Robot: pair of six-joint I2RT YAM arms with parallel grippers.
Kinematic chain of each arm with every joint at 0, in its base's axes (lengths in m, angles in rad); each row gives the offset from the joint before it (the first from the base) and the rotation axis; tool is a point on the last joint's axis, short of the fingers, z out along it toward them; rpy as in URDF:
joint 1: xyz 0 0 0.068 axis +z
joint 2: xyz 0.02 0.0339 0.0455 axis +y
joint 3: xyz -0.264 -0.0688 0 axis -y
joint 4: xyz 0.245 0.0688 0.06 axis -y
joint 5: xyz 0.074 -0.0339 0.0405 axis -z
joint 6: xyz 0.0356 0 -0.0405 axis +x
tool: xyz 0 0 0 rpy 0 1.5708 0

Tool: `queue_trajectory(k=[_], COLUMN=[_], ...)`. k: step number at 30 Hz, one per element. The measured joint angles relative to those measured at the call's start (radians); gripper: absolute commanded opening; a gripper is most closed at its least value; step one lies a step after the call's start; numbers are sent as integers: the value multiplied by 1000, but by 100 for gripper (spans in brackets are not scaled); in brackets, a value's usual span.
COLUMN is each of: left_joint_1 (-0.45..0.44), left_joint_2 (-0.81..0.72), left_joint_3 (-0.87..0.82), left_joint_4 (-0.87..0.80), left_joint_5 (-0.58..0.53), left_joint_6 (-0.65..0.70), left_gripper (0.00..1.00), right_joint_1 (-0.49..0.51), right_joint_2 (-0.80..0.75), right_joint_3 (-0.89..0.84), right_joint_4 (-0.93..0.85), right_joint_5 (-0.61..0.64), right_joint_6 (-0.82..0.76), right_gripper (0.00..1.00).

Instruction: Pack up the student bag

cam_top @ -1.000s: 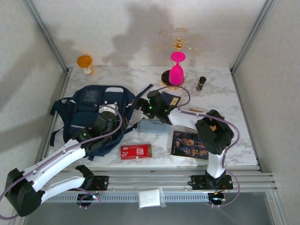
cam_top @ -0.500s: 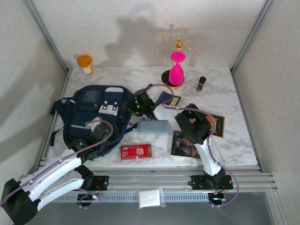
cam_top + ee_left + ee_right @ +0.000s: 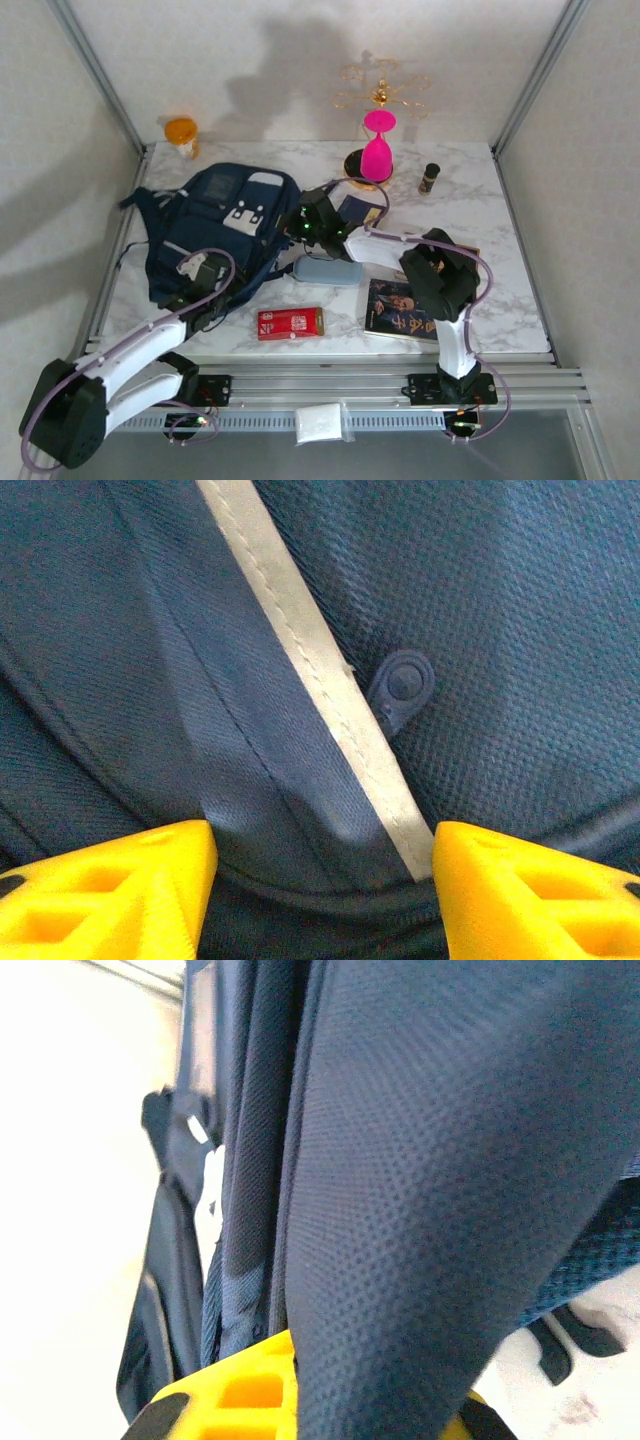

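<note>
Student bag: a big navy backpack (image 3: 190,225), much the largest thing here, lying front-up with white and grey patches near its far end, a pale stripe (image 3: 320,710) sewn across the cloth, and dark straps trailing off its left side.
Where it lies: on the left half of the marble tabletop (image 3: 480,210). An orange object (image 3: 181,133) sits beyond it at the back corner, a red box (image 3: 291,323) lies nearer the front edge, and a light-blue pencil case (image 3: 328,270) is just beside its right flank.
Left gripper: it (image 3: 320,885) sits at the bag's near end. Its yellow fingers (image 3: 110,885) stand well apart, and navy cloth, the stripe and a small round dark tab (image 3: 402,687) show between them. I cannot tell whether they press on the cloth.
Right gripper: it (image 3: 308,222) is at the bag's right edge, closed tight on a fold of navy cloth that runs down between its yellow fingers (image 3: 240,1395).
Hidden: the left arm (image 3: 140,345) lies over the bag's near part. I cannot make out the bag's opening or any zip from above.
Cut off: in both wrist views the picture's bottom edge cuts across the fingers.
Hard to make out: the right arm (image 3: 440,275) covers part of a dark book (image 3: 400,310), and the print on the red box is too small to read.
</note>
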Motion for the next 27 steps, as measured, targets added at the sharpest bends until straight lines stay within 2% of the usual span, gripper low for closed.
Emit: queue_trajectory(k=[4,9,13,17,20,24,27], left_joint_1=[37,82,89,60,-43,-233,-376], left_joint_2=[124,211,190,76,-31,-117,-159], left_joint_3=[86,217,314,348,349,346,301], left_joint_4=[83,109,82,-38,-143,-258,-256], left_joint_5=[14,20,27,32,15,2,-6], left_joint_6=[104,222,286,293,270,198,149], left_gripper=[60,62,68,68,68,63,62], right_joint_1=[0,12,26,33,35,35,35], right_joint_2=[-121,-181,-181,-181,-181,-181,-181], right_joint_3=[-114,-180,-180,-179,-171,-161,-152], right_joint_4=[6,2,-7,-8,-11,-14,-18], right_joint_5=[71,141,173,196,199,199,199], right_joint_6=[43,121,175,226,258,286,298], right_gripper=[0,0,0,0,0,0,0])
